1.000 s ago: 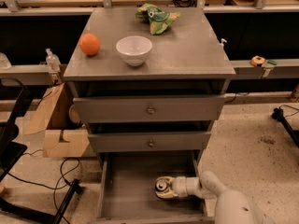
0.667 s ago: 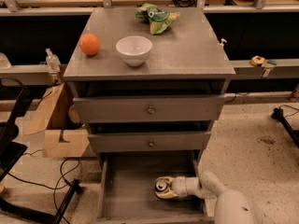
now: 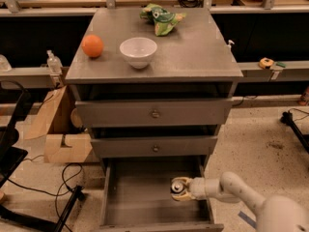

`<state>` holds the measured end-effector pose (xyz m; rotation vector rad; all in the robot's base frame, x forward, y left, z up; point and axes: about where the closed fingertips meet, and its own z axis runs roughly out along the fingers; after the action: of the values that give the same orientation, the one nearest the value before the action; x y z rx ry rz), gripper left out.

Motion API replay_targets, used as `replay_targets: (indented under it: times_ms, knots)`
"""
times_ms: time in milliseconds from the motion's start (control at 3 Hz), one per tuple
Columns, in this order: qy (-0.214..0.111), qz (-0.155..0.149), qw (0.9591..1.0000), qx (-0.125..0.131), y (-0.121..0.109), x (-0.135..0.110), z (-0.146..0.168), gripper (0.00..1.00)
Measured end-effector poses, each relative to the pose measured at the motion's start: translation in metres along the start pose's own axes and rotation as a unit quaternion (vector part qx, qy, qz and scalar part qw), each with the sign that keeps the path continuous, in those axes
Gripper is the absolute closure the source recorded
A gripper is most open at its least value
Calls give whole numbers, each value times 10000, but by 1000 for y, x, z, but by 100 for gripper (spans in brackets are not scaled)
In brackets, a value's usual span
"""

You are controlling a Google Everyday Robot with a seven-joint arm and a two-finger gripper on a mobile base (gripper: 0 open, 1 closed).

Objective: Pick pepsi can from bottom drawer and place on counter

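The bottom drawer of the grey cabinet is pulled out, and the two upper drawers with round knobs, the top one and the middle one, are closed. The white arm comes in from the lower right corner and reaches over the right side of the open drawer. The gripper is inside the drawer, near its right wall and about halfway from back to front. Its jaws are narrow and close around the pepsi can. Only the can's round silver top with a dark centre is visible, and it faces up to the camera. I cannot tell if the can touches the drawer floor or is lifted a little.

On the counter an orange is at the left edge, a white bowl is just beside it on the right, and a crumpled green snack bag lies near the back edge. A cardboard box stands on the floor, left of the cabinet.
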<state>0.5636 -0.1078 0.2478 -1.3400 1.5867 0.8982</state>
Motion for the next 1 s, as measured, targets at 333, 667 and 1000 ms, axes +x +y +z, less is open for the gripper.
replay_targets:
  times_ms: [333, 667, 1000]
  knots:
    - [-110, 163, 9995, 242, 14, -66, -80, 100]
    - [-330, 454, 9982, 218, 57, -142, -148, 100]
    - [-621, 397, 9973, 74, 98, -233, -198, 100]
